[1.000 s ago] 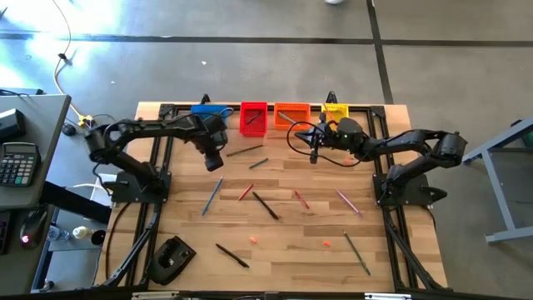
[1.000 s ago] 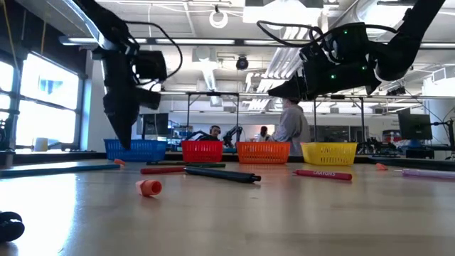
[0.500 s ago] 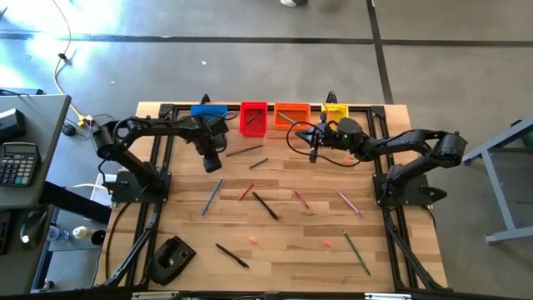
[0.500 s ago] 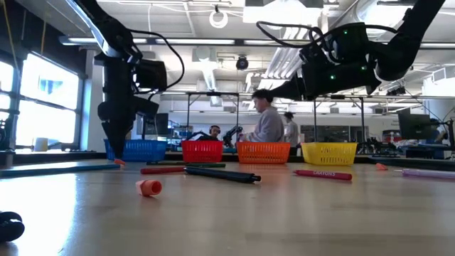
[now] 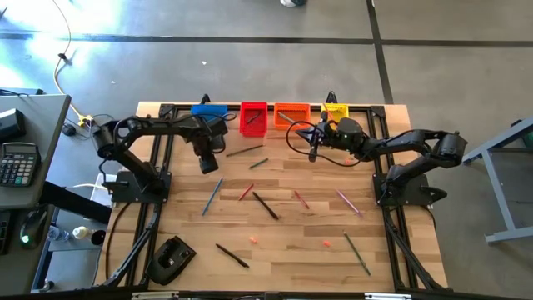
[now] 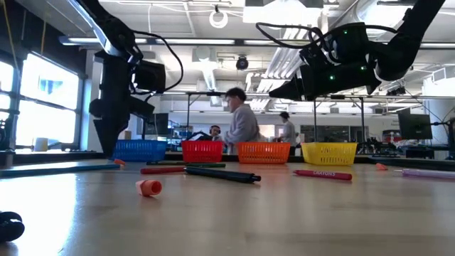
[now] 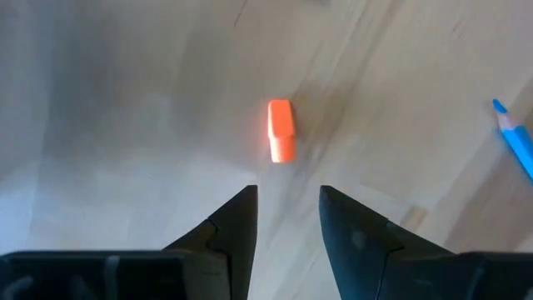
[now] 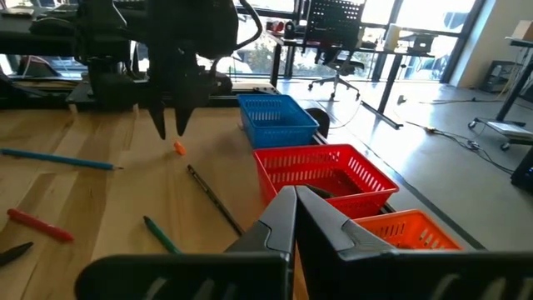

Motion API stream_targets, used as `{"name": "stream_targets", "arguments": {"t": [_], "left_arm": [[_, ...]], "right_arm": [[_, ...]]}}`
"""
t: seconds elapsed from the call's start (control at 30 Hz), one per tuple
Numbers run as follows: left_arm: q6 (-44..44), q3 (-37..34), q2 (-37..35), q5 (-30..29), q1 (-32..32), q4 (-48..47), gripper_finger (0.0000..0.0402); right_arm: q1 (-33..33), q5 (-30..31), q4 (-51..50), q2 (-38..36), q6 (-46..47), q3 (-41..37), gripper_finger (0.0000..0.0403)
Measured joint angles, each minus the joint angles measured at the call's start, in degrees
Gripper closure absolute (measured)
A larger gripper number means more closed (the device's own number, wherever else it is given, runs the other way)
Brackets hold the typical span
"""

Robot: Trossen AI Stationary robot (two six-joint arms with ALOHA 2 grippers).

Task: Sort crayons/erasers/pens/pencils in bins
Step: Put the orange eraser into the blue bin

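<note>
Four bins stand in a row at the table's far edge: blue (image 5: 208, 110), red (image 5: 253, 117), orange (image 5: 291, 113), yellow (image 5: 335, 110). My left gripper (image 5: 205, 164) points down, open, just above the table in front of the blue bin. A small orange-pink eraser (image 7: 281, 130) lies flat on the wood just beyond its fingertips (image 7: 287, 193), untouched. Two more erasers (image 5: 254, 240) (image 5: 327, 243) lie toward the near edge. My right gripper (image 5: 313, 147) hangs shut and empty (image 8: 295, 193), high above the table in front of the orange bin.
Loose sticks lie over the table's middle: a blue pencil (image 5: 212, 196), a black pen (image 5: 266, 206), red (image 5: 301, 199), pink (image 5: 349, 202) and green (image 5: 356, 252) ones. A black object (image 5: 171, 258) sits at the near left corner. People move in the room beyond the table (image 6: 240, 124).
My left gripper has gone a little toward the table's left edge, still pointing down. A person behind the table has walked across the room. My right arm has kept still.
</note>
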Motion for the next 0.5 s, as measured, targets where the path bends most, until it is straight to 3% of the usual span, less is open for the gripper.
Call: {"name": "stream_targets", "arguments": {"t": [0.13, 0.5], "left_arm": [[0.5, 2.5, 2.9, 3.1, 1.7, -1.1, 0.0284], [3.3, 5.9, 9.4, 1.6, 2.0, -0.7, 0.0273]], "right_arm": [[0.0, 0.0, 0.0, 0.0, -0.1, 0.0, 0.0403], [0.0, 0.0, 0.0, 0.0, -0.1, 0.0, 0.0403]]}}
